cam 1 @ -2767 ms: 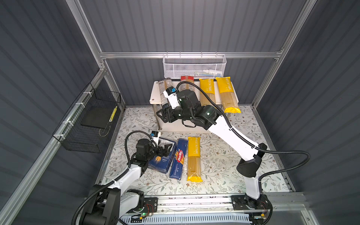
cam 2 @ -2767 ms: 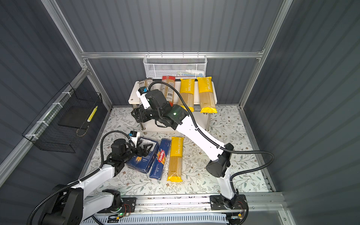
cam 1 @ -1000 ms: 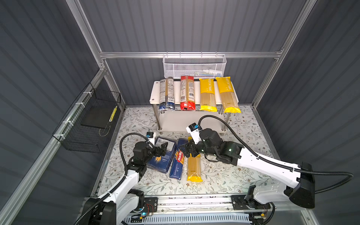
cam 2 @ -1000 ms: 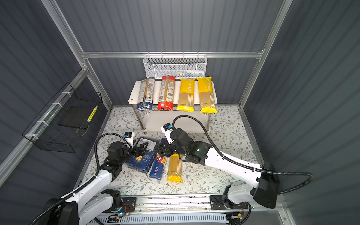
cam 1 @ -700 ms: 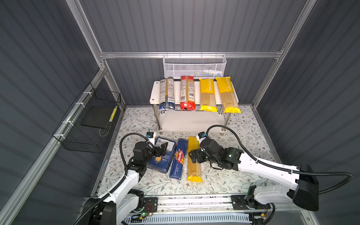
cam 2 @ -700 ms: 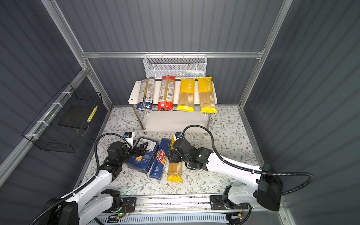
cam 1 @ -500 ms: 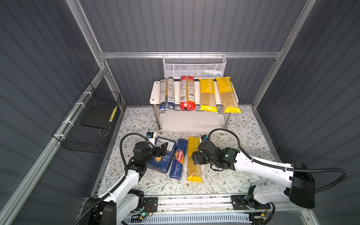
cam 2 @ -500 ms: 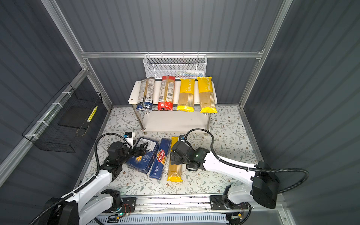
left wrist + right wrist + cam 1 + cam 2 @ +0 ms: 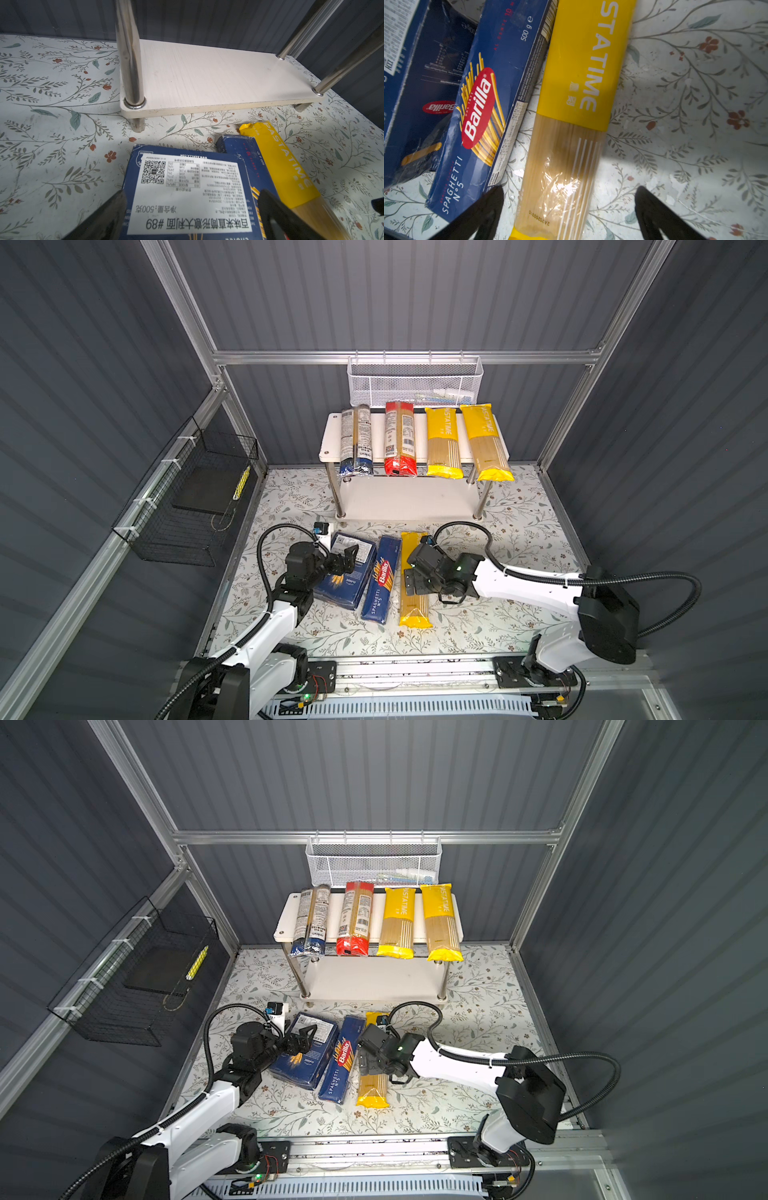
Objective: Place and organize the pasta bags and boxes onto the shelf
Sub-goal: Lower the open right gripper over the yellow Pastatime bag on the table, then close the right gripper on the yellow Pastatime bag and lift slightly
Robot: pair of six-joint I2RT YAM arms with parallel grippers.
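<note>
Near the front of the floral-patterned mat (image 9: 519, 531), three things lie side by side: a wide, flat dark blue Barilla cardboard box (image 9: 345, 589) on the left, a long slim dark blue Barilla box marked SPAGHETTI (image 9: 380, 585) in the middle, and a long yellow PASTATIME packet of clear film (image 9: 413, 610) on the right, just beside the slim box.

At the far side stands the small two-tier shelf of white boards on chrome legs (image 9: 330, 435). Its top board carries four packets in a row: dark blue-black (image 9: 355, 439), red-ended (image 9: 399, 439) and two yellow ones (image 9: 442, 443). The lower board (image 9: 407, 497) is bare.

The right gripper (image 9: 570, 190) hangs low over the yellow packet on the mat, jaws spread wide, one on each side of it and not gripping it. The step in hand looks like picking up this last packet.

The left gripper (image 9: 193, 193) hovers above the wide box with its jaws open.

The next move calls for the right jaws to come down squarely across the packet's width, clear of the slim box's edge. They should close near the packet's middle, so that it does not sag when carried to the shelf.
</note>
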